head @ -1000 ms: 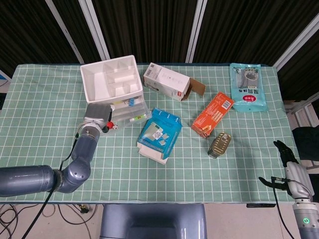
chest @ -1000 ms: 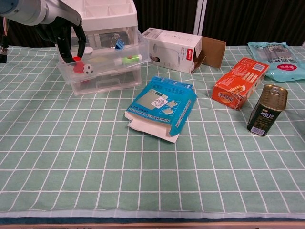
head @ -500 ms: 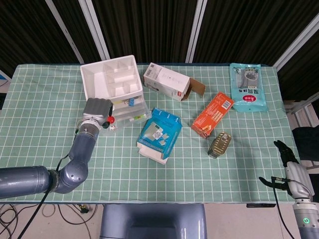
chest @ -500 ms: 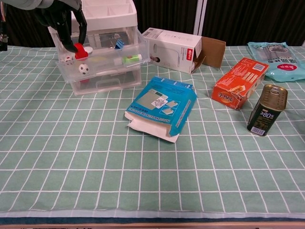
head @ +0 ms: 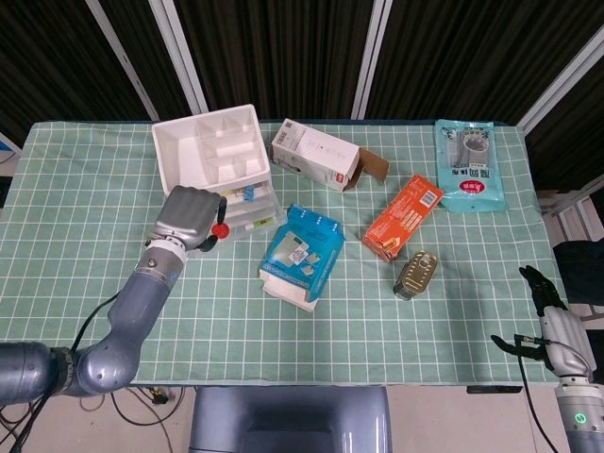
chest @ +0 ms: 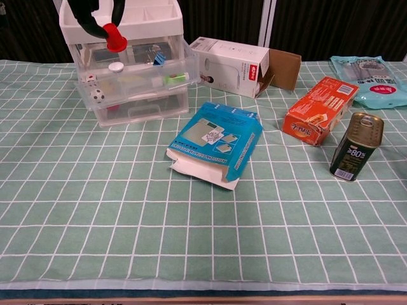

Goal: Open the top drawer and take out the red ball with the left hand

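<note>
**Red ball lifted clear of the open drawer**

A green checked tablecloth (head: 94,189) covers the table in front of dark curtains. The landmark is the clear drawer unit (chest: 137,82) near the back left, with a white divided tray (head: 209,146) on top. Its top drawer (chest: 127,79) stands pulled open, and a small black-and-white ball (chest: 96,95), a die and a tube lie inside.

The left hand (head: 187,220) hangs over the front left corner of the unit, its dark fingers (chest: 86,19) pinching the red ball (chest: 112,36), which sits above the drawer's rim and touches nothing else. In the head view the ball (head: 220,228) shows at the hand's right edge. The right hand (head: 550,326) rests far off at the table's near right edge, holding nothing, fingers loosely apart.

The extraction looks nearly done. To finish well, the pinch should stay firm, since the ball could slip from the fingertips. The lift should go straight up and towards the robot, away from the unit, so the fingers do not catch the white tray's edge or the drawer front. The blue box (chest: 216,143) lies just in front of the unit; a set-down spot to the unit's left avoids it.
</note>
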### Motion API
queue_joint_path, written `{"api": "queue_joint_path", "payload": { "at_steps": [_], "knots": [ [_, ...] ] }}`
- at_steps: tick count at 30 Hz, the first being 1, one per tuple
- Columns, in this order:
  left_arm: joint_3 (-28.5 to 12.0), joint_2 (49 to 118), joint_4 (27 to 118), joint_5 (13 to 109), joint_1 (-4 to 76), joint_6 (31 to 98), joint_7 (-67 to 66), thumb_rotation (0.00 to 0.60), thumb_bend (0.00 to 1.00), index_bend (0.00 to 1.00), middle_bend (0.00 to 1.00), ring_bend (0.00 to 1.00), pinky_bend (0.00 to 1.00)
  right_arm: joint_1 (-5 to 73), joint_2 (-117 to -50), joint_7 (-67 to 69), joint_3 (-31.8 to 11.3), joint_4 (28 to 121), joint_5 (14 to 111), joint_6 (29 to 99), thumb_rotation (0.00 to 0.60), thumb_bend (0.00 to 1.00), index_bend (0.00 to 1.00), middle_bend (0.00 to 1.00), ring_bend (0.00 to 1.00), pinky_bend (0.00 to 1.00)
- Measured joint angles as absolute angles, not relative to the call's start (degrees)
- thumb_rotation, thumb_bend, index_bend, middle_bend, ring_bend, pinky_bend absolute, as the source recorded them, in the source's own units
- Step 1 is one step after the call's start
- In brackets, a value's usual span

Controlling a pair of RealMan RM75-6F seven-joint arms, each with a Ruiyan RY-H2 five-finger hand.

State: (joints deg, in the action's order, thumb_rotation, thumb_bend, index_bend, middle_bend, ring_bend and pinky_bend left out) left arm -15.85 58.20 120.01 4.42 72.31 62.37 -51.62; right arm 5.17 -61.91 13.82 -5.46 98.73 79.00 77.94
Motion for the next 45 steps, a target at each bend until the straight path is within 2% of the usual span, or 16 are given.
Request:
{"api": "queue_joint_path", "payload": {
  "at_steps": [8, 16, 21, 27, 35, 45],
  "knots": [
    [-13.21, 51.79, 132.52, 17.33, 66.07, 62.60, -47.90, 0.600, 0.32, 0.56, 1.00, 1.00, 1.00, 5.14, -61.99, 13.42, -5.37, 98.90, 79.17, 78.10, 0.600, 0.09, 0.00, 0.00, 0.00, 0.22],
    [-4.33, 52.58, 134.17, 27.63, 60.51, 60.95, -47.43, 0.600, 0.32, 0.56, 1.00, 1.00, 1.00, 5.13, -61.93, 13.55, -5.42, 99.03, 78.89, 77.95, 0.600, 0.09, 0.00, 0.00, 0.00, 0.22],
    [0.61, 57.94, 130.57, 29.94, 58.15, 61.42, -48.35, 0.600, 0.32, 0.56, 1.00, 1.00, 1.00, 5.18, -61.89, 13.63, -5.40, 99.02, 78.89, 77.78, 0.600, 0.09, 0.00, 0.00, 0.00, 0.22],
    [4.09, 65.11, 125.23, 31.58, 56.24, 62.79, -49.93, 0.600, 0.32, 0.56, 1.00, 1.00, 1.00, 5.17, -61.87, 13.66, -5.42, 99.07, 78.91, 77.84, 0.600, 0.09, 0.00, 0.00, 0.00, 0.22],
    [5.80, 74.05, 115.81, 31.08, 54.94, 65.11, -51.88, 0.600, 0.32, 0.53, 1.00, 1.00, 1.00, 5.16, -61.86, 13.77, -5.41, 98.99, 78.99, 77.85, 0.600, 0.09, 0.00, 0.00, 0.00, 0.22],
    [5.88, 79.61, 109.27, 28.81, 54.40, 65.53, -53.19, 0.600, 0.31, 0.52, 1.00, 1.00, 1.00, 5.14, -61.92, 13.76, -5.43, 98.91, 79.03, 77.97, 0.600, 0.09, 0.00, 0.00, 0.00, 0.22]
  ]
}}
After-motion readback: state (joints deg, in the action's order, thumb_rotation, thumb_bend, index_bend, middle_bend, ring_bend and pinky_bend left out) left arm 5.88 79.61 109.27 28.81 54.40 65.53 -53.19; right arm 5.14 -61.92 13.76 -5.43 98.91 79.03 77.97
